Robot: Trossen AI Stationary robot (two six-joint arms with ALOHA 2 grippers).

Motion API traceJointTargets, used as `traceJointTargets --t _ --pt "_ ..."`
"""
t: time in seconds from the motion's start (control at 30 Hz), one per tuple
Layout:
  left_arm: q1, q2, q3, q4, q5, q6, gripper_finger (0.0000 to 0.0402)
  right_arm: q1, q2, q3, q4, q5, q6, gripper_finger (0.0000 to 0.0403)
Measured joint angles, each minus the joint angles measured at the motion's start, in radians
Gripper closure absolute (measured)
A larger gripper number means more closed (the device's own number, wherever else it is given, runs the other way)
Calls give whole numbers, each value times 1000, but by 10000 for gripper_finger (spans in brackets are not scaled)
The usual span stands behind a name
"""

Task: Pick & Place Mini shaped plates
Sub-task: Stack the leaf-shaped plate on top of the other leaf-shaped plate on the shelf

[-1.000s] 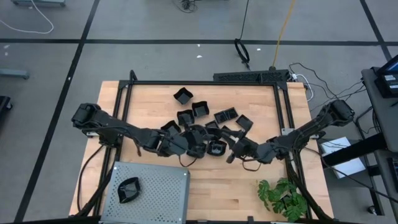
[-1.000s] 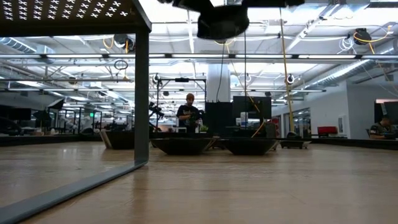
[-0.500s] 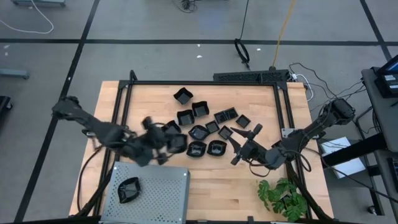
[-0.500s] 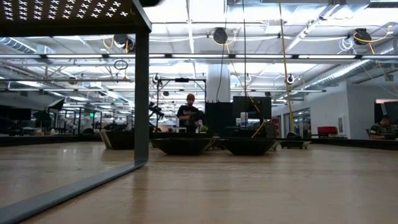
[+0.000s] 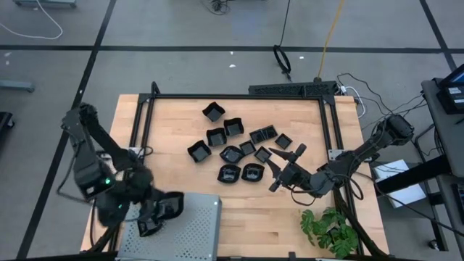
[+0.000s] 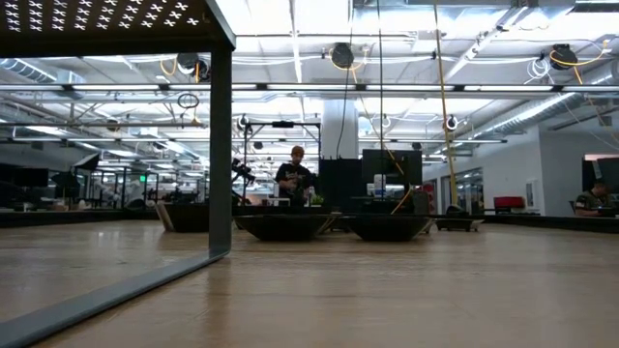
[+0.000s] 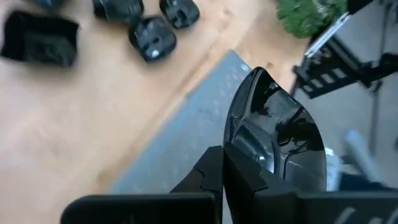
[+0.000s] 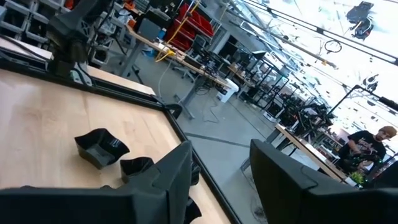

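L gripper [image 7: 222, 163]: clamped on black plate [image 7: 277, 140], over grey tray [image 5: 190, 230]
R gripper [image 5: 284, 161]: fingers apart, holding nothing, beside plates [image 5: 239, 148] on table [image 5: 261, 210]

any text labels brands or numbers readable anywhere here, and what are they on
None can be read.
The plates, the metal tray and the wooden table show no lettering.
The plate in the left gripper carries only reflections.
The room beyond the table, in the right wrist view: any signs are too small to read.

Left pincer [image 5: 168, 208] clamped shut; right pincer [image 5: 284, 165] spread open, empty.
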Motion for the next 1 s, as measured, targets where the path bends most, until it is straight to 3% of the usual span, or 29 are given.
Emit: traceJointTargets --t 0.23,0.37,0.67,1.0 --pt "-188 72 0 -197 -20 -520 398 0 0 0 0 0 -36 253" --pt "-263 98 0 -234 -23 -714 399 0 0 0 0 -1 -62 253" --pt "-304 177 0 -163 83 -763 399 -3 0 0 0 -4 -75 252" --pt "-300 193 0 -121 99 -750 388 -21 0 0 0 -4 -78 252"
